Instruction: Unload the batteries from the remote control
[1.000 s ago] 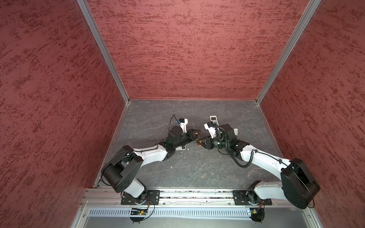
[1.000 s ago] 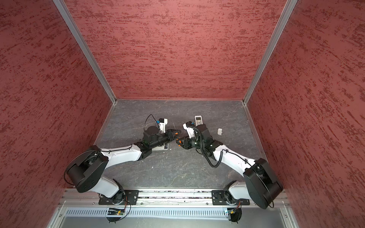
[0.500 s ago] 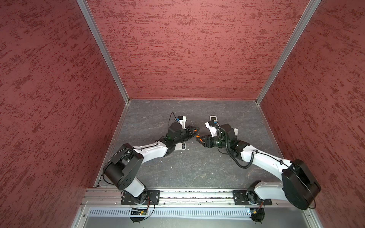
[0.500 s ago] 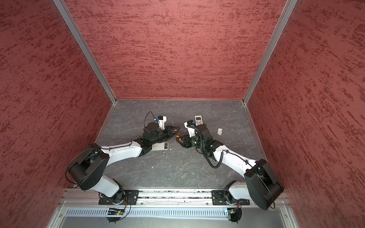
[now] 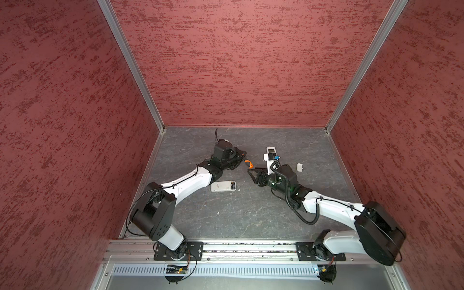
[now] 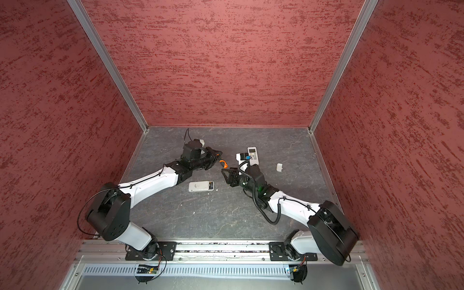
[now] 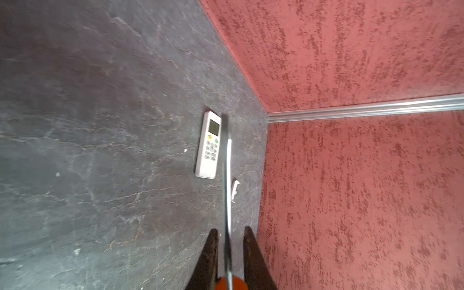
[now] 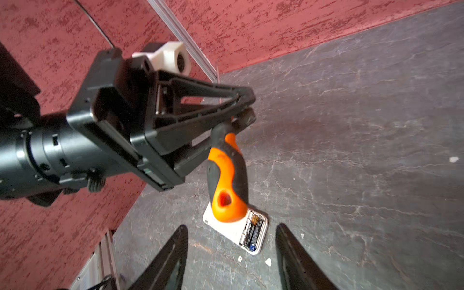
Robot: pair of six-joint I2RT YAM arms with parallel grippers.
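A white remote control (image 5: 221,187) (image 6: 198,186) lies face down on the grey floor, its compartment open with two dark batteries (image 5: 233,185) (image 6: 211,185) (image 8: 253,229) inside. My left gripper (image 5: 241,153) (image 6: 217,152) (image 7: 231,229) is shut on the orange-and-black screwdriver (image 5: 248,163) (image 6: 223,164) (image 8: 227,175), whose shaft (image 7: 227,190) runs out between the fingers. My right gripper (image 5: 252,175) (image 6: 226,176) (image 8: 231,226) stands open, just right of the screwdriver handle, holding nothing. In the right wrist view the remote control (image 8: 226,226) lies below the hanging handle.
A second white remote (image 5: 271,153) (image 6: 252,155) (image 7: 209,147) lies face up behind my right wrist. A small white cover (image 5: 299,167) (image 6: 279,167) (image 7: 235,189) lies to its right. Red walls enclose the floor on three sides.
My right gripper has opened and drawn back from the screwdriver. The left gripper keeps it and has swung toward the back, uncovering the face-down remote.
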